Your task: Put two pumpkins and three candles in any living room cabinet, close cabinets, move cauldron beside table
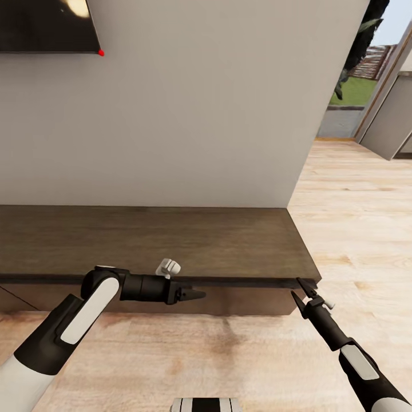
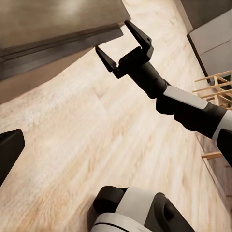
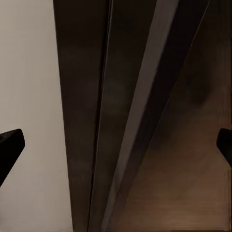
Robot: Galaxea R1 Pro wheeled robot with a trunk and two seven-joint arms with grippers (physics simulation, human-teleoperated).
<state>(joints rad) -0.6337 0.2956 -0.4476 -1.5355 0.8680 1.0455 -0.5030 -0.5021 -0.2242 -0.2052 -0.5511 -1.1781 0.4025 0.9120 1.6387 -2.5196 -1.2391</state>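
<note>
At the cabinet top's front right corner, right gripper spread; left gripper also spread, facing sideways along the front edge.

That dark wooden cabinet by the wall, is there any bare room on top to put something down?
Yes. The cabinet top looks bare from the wall to its front edge. It is tighter at the front right corner, where the right gripper sits open, and mid-front, where the left gripper hovers.

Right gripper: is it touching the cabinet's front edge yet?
Cannot tell. In the head view the right gripper, jaws open, overlaps the cabinet at its front corner, but neither contact nor a gap shows plainly.
</note>
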